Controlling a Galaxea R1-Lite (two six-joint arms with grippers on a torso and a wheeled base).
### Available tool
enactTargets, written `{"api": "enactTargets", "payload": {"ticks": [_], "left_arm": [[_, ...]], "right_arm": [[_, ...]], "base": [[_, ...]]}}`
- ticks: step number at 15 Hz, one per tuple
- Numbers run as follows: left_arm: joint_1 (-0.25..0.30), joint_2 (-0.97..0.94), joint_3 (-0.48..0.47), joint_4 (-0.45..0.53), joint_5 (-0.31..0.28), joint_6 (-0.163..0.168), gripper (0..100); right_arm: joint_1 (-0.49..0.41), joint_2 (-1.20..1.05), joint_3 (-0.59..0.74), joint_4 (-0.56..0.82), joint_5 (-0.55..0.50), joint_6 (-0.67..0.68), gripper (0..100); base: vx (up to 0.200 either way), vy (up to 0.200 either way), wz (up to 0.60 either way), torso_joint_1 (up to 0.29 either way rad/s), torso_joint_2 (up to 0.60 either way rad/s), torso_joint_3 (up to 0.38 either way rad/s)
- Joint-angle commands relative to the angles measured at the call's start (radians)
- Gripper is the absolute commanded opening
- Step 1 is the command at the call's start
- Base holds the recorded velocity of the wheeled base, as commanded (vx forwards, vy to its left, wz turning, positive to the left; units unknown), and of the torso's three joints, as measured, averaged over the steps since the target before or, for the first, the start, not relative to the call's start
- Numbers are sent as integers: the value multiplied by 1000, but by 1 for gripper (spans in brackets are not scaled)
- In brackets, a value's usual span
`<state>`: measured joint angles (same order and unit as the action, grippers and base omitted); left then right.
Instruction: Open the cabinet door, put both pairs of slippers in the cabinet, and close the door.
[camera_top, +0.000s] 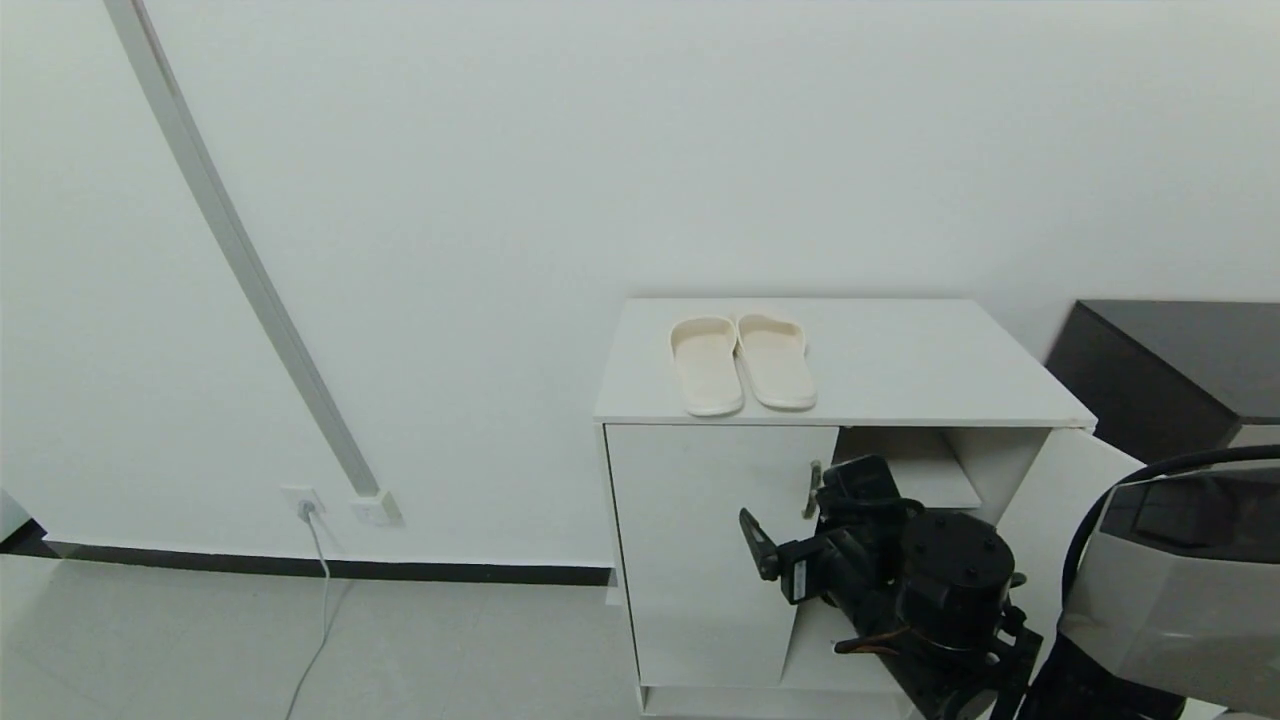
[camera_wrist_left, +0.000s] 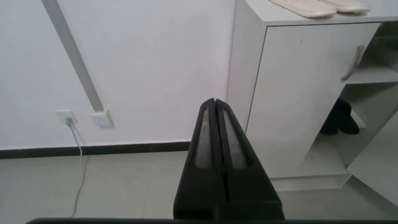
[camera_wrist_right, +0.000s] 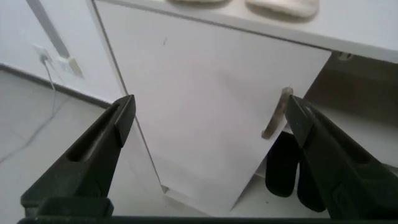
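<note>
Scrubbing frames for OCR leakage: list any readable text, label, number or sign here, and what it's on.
No readable text in any view.
White sticker on the right end effector: any print is too small to read.
Cabinet, slippers, wall sockets: no markings visible.

A small pale label sits on the black arm in front of the cabinet, but its print is too small to make out. No other text, number or sign can be read.
</note>
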<state>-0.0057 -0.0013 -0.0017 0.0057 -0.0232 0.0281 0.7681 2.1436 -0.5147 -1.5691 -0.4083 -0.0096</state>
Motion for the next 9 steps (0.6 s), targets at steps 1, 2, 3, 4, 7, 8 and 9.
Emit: {"api": "enactTargets", "payload": {"ticks": [1,2,3,4,7,8,9], "left_arm": [[0,1,0,0,0,1,0],[0,1,0,0,0,1,0],[0,1,0,0,0,1,0],[0,1,0,0,0,1,0],[0,1,2,-1,0,9,0],[0,1,0,-1,0,9,0],[0,1,2,-1,-1,7,0]], "right_arm": [[-3,16,7,-2,2,-15,100],[-3,18,5,-2,2,-24,100],[-3,16,5,-2,3,-40,100],[-4,10,-15,-2,2,-44,100],[-1,-96,-203,409,2,11,100],[2,-145,-286,583,2,63,100],[2,-186,-372,742,0,95,100]], "base": [[0,0,0,27,-61,-36],[0,0,0,0,0,0],[0,0,0,0,0,0],[0,0,0,0,0,0],[0,0,0,0,0,0],[0,0,0,0,0,0],[0,0,0,0,0,0]]}}
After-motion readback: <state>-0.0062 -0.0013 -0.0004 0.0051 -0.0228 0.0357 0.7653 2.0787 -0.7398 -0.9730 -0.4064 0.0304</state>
